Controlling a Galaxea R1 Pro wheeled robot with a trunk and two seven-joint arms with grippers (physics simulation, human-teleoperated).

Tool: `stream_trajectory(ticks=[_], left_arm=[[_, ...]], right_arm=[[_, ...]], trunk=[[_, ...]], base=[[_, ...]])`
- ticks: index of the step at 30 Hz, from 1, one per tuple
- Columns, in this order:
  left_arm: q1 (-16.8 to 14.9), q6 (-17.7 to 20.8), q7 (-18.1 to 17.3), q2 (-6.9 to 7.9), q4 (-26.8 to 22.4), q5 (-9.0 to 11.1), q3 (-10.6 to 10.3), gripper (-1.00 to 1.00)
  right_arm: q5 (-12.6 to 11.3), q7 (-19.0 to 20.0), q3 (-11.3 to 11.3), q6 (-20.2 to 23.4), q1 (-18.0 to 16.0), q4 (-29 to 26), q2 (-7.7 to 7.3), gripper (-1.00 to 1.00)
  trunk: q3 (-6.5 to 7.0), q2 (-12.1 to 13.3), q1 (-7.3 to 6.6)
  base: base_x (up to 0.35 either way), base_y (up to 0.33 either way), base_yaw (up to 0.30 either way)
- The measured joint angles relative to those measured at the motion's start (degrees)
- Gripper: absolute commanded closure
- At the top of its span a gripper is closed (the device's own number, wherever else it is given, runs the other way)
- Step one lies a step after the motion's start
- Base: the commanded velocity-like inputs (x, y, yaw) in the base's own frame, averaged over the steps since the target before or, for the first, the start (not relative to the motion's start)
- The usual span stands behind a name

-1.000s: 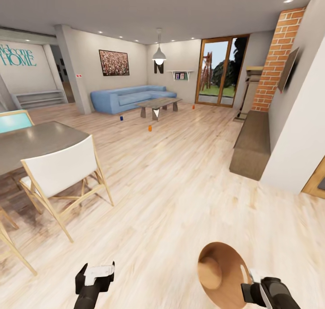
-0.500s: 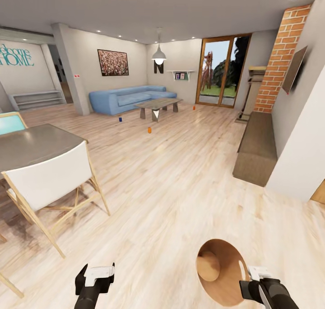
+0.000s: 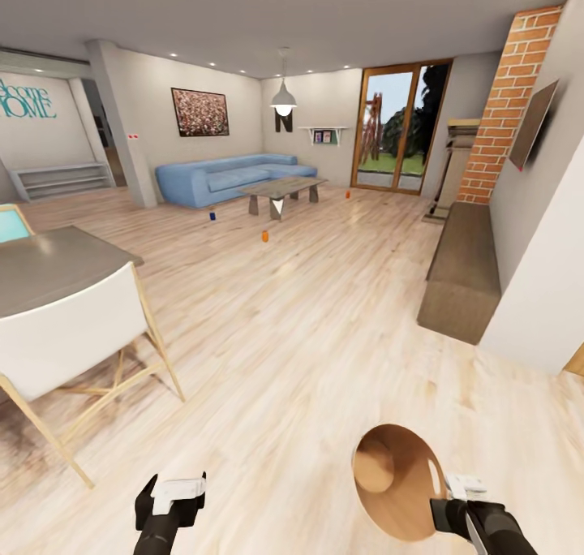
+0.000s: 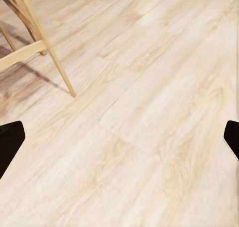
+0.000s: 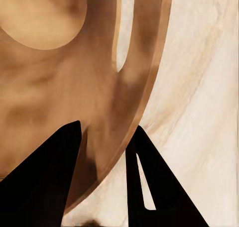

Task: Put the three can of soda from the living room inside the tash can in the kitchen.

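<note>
Far across the living room's wood floor stand three soda cans: a dark blue one (image 3: 212, 214) in front of the blue sofa (image 3: 219, 178), an orange one (image 3: 264, 235) before the low table (image 3: 281, 190), and another orange one (image 3: 348, 194) near the glass doors (image 3: 397, 129). My right gripper (image 3: 453, 496) (image 5: 99, 157) is shut on the rim of the copper-brown trash can (image 3: 397, 478) (image 5: 59, 77), which is tipped so its tan inside faces me. The left gripper (image 3: 174, 490) (image 4: 119, 142) hangs open over bare floor, holding nothing.
A white folding chair (image 3: 65, 344) and a grey dining table (image 3: 49, 267) stand close on the left; a chair leg (image 4: 59, 70) is near my left hand. A low brown bench (image 3: 462, 271) runs along the right wall below the brick column (image 3: 503, 105).
The whole view has shifted: the camera moved forward, so chair and table slid toward the picture's left edge. Both grippers and the trash can keep their places in the picture.
</note>
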Motion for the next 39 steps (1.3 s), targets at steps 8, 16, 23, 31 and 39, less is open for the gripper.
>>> stream_trajectory(ticks=[8, 16, 23, 31, 39], left_arm=[[0.0, 0.1, -0.1, 0.01, 0.0, 0.0, 0.0, -1.0], [0.0, 0.4, -0.2, -0.03, 0.1, 0.0, 0.0, -1.0], [0.0, 0.5, -0.5, 0.01, 0.1, 0.0, 0.0, -1.0], [0.0, 0.5, -0.6, 0.01, 0.1, 0.0, 0.0, -1.0], [0.0, 0.5, -0.6, 0.01, 0.2, 0.0, 0.0, -1.0]], right_arm=[[0.0, 0.3, 0.0, -3.6, 0.1, 0.0, 0.1, 1.0], [0.0, 0.3, 0.0, -3.7, 0.1, 0.0, 0.1, 1.0], [0.0, 0.2, 0.0, -3.8, 0.2, 0.0, 0.11, 1.0], [0.0, 0.2, 0.1, -3.8, 0.2, 0.1, 0.18, 1.0], [0.0, 0.1, 0.1, -3.8, 0.2, 0.1, 0.2, 1.0]], trunk=[[0.0, 0.0, 0.0], [0.0, 0.0, 0.0], [0.0, 0.0, 0.0], [0.0, 0.0, 0.0], [0.0, 0.0, 0.0]], base=[[0.218, -0.23, 0.0], [0.29, -0.109, 0.0], [0.322, -0.009, 0.0], [0.326, -0.001, 0.0], [0.327, 0.0, 0.0]])
